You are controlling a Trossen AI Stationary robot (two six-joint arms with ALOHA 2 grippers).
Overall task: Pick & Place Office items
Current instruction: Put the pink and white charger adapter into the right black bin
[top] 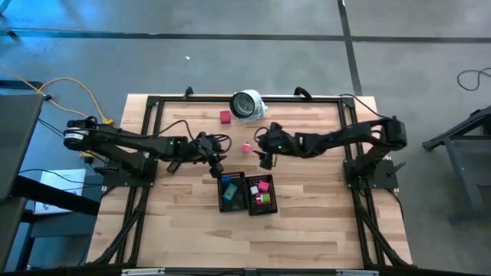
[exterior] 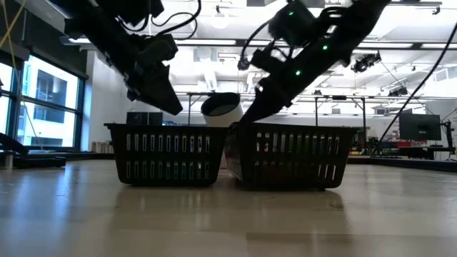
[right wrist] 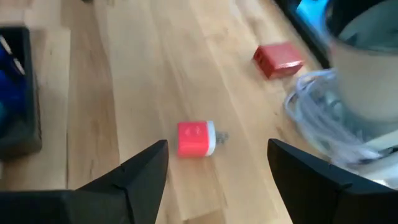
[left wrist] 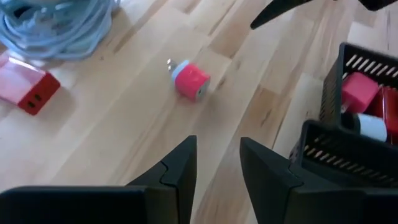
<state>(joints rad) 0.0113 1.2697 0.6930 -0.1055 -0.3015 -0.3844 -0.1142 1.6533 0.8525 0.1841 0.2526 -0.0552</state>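
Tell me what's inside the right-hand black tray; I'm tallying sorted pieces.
From above, the right-hand black tray holds pink pieces, one green piece and a white piece. Anything beneath them is covered, and the mesh wall hides the contents in the low view.

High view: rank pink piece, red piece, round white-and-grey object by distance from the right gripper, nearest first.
From the right gripper:
1. Pink piece, on bare table just to its left.
2. Round white-and-grey object, at the table's far edge.
3. Red piece, left of that object, slightly farther.
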